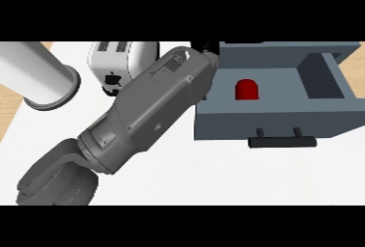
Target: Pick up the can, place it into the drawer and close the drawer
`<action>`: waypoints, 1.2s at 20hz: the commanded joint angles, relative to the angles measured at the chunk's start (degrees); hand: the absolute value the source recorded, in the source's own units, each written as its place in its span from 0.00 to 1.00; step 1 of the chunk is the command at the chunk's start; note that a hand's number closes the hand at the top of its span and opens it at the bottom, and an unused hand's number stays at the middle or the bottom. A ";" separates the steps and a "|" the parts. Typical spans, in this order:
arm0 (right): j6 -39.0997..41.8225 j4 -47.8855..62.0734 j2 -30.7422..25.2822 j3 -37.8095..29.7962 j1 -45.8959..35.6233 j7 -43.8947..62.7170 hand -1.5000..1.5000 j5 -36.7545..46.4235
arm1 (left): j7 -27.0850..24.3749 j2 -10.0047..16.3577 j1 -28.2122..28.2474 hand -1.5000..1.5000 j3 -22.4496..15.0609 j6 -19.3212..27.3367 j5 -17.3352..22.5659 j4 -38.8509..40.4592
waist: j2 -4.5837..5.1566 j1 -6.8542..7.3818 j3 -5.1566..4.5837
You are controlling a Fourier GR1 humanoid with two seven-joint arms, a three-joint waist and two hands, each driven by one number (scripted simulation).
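A red can [246,89] stands upright inside the open grey-blue drawer [271,118] at the right. The drawer's black handle [281,141] faces the near side. A grey forearm [153,103] runs from the lower left up to the drawer's back left corner. Only a small black part of my left hand [206,47] shows past the wrist, left of the can and apart from it. The picture's top edge cuts off the rest of the hand. My right hand does not show.
A white toaster [114,62] stands at the back, partly behind the forearm. A large pale grey cylinder [39,72] lies at the far left. The counter's wooden edge [10,103] shows at the left. White countertop [235,173] stretches before the drawer.
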 commanded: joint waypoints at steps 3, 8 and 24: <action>-8.02 13.14 0.43 8.83 -9.51 -4.20 0.00 17.58 | 2.94 1.54 0.14 0.00 0.73 -2.12 -0.32 -0.77 | -0.30 2.29 -0.02; -11.02 18.91 -0.57 16.40 -15.26 -3.19 0.00 28.11 | 4.75 2.30 0.53 0.00 -0.63 0.54 -3.26 -2.06 | -0.83 2.33 -0.05; -30.90 60.60 -0.29 22.25 -30.62 -10.46 0.00 48.17 | 8.56 12.42 10.49 0.00 0.20 -0.63 -7.44 -13.63 | -0.82 3.50 -0.02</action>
